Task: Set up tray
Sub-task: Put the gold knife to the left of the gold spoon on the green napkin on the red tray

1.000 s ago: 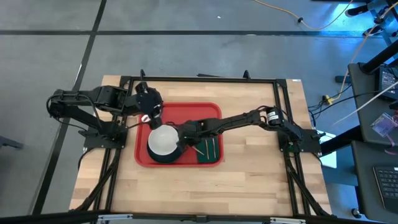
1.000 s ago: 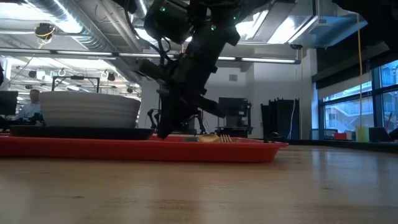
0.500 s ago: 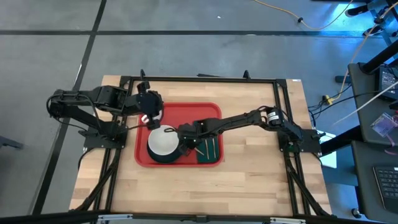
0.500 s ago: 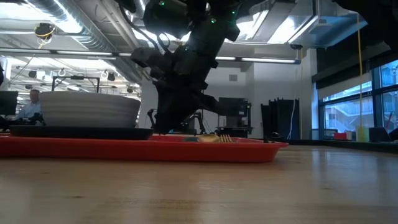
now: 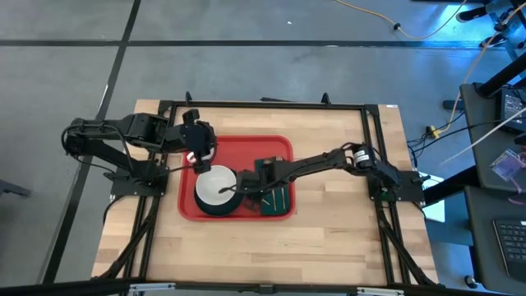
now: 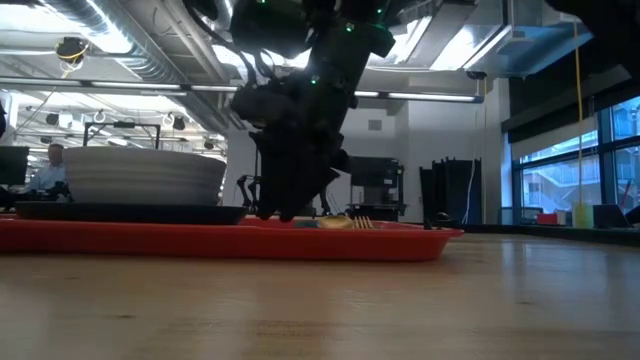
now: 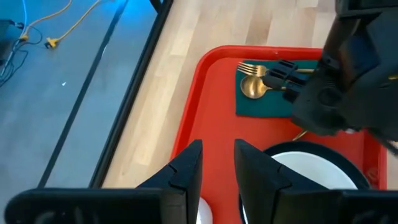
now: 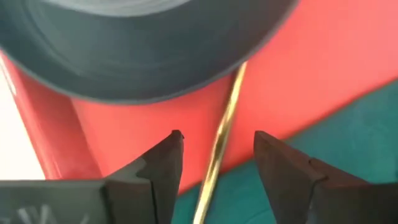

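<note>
Right fingers (image 8: 168, 162) parted just above tray (image 8: 348, 56)

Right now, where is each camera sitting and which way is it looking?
High view: above the table, looking straight down on the red tray, the bowl and both arms.
Low view: at tabletop height, looking level across the tray into the room; an arm hangs down over it.
Left wrist view: on the left arm, looking past its own jaws at the tray, green napkin and the right arm.
Right wrist view: on the right arm, close over a gold utensil handle between its open jaws.
Every view shows the tray.
</note>
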`<action>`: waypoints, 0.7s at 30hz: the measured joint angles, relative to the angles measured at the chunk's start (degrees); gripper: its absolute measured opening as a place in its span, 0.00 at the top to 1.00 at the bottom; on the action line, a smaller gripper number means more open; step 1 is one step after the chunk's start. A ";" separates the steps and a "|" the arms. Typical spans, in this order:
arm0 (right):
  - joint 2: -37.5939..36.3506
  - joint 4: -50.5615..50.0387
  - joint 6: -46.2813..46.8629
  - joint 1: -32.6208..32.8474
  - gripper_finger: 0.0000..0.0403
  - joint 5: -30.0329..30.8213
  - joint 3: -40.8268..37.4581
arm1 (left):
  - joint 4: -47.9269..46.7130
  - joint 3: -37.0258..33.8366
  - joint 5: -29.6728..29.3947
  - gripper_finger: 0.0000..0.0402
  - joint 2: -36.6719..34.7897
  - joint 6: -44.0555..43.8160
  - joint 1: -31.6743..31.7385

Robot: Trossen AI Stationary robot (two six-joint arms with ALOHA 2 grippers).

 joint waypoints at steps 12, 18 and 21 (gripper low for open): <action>0.04 0.57 -5.73 1.83 0.60 5.52 0.00 | 0.00 0.00 -0.39 0.79 0.00 1.44 0.00; 2.97 0.94 -5.56 1.79 0.60 3.05 -0.04 | 0.00 0.00 -0.41 0.79 0.00 1.46 0.00; 3.80 0.81 -3.35 1.79 0.61 2.76 0.16 | 0.00 0.00 -0.41 0.79 0.00 1.46 0.01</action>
